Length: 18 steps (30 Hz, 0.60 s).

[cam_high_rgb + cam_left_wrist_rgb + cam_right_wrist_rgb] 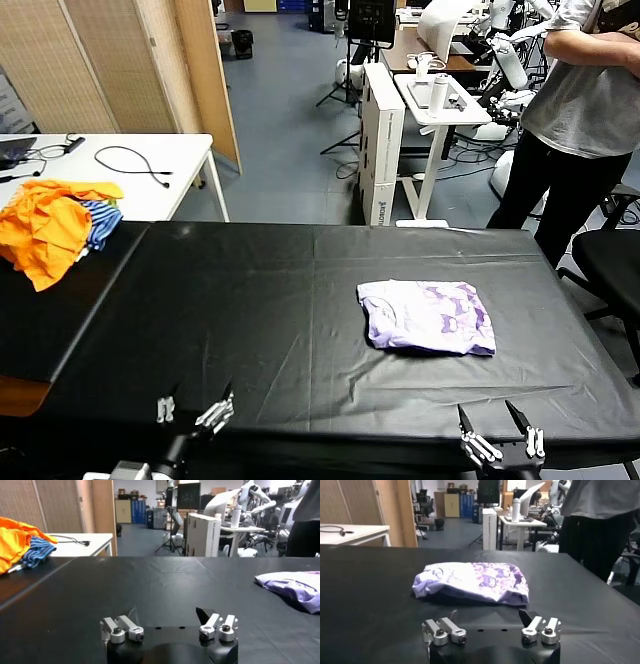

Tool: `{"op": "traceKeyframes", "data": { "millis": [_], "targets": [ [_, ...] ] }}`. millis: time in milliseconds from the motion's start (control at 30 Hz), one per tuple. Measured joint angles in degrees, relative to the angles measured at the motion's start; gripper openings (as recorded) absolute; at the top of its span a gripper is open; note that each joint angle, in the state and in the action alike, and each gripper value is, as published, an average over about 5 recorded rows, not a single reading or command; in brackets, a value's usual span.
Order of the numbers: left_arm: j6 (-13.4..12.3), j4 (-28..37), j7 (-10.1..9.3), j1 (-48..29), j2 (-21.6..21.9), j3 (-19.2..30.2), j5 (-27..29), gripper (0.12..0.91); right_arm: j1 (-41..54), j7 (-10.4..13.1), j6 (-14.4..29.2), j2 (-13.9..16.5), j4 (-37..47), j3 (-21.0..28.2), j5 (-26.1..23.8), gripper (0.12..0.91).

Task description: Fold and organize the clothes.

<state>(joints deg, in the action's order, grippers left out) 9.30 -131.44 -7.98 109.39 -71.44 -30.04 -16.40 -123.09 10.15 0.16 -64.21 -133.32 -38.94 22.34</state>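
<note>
One pale lavender T-shirt [428,317] lies folded, print side up, on the black table [250,320], toward its right side; left gripper [193,411] and right gripper [500,432] wait wide open at the near edge. Thin, limp fabric; best pinched at a folded edge

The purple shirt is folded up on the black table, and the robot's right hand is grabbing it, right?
Not quite. The purple shirt is folded on the black table, but the right gripper isn't grabbing it. Its jaws are open and it sits at the table's near edge, apart from the shirt. The head view shows this.
</note>
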Motion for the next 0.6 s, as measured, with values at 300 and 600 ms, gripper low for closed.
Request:
{"op": "traceKeyframes", "data": {
  "millis": [300,600],
  "targets": [
    [0.1,-0.4,0.58,0.6,-0.1,-0.4,0.1,0.907,0.1,0.1,-0.4,0.0,0.2,0.3,-0.2,0.907],
    [0.1,-0.4,0.99,1.0,-0.5,-0.3,0.6,0.907,-0.1,0.2,-0.4,0.1,0.4,0.4,-0.2,0.907]
  ]
}}
